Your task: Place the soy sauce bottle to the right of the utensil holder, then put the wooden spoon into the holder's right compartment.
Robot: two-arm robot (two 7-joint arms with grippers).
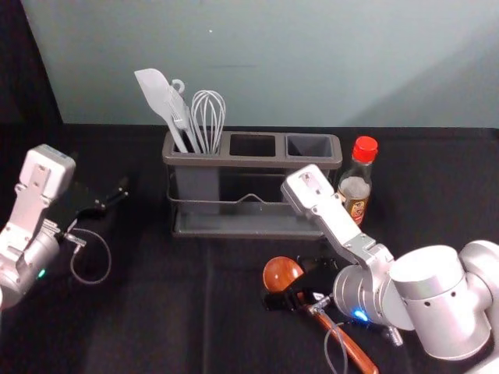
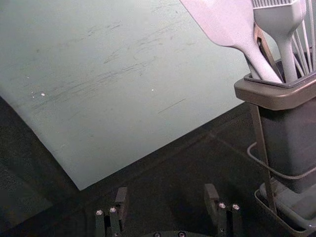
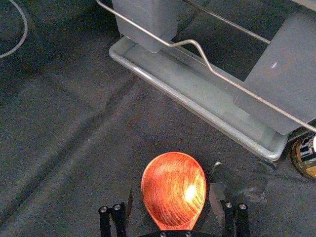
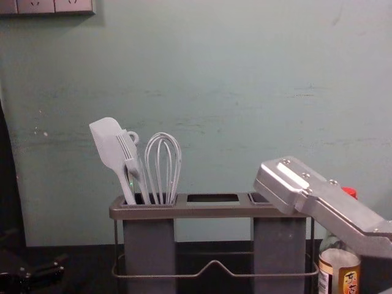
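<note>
The soy sauce bottle [image 1: 355, 189] stands just right of the utensil holder [image 1: 253, 160]; the chest view shows the bottle [image 4: 340, 272] partly behind the right arm. On the cloth in front lies the wooden spoon [image 1: 281, 273], handle slanting toward the front right. My right gripper [image 1: 299, 287] is over the spoon's neck, open. In the right wrist view the spoon's bowl [image 3: 174, 190] shows between the separated fingers of the right gripper [image 3: 171, 197]. My left gripper [image 1: 111, 201] stays left of the holder, also open; in its wrist view the left gripper [image 2: 166, 197] holds nothing.
A spatula [image 4: 109, 144], a brush and a whisk [image 4: 163, 162] stand in the holder's left compartment. The middle compartment [image 1: 253, 146] and right compartment [image 1: 309, 146] have nothing standing in them. A pale wall [image 1: 273, 70] rises behind the table.
</note>
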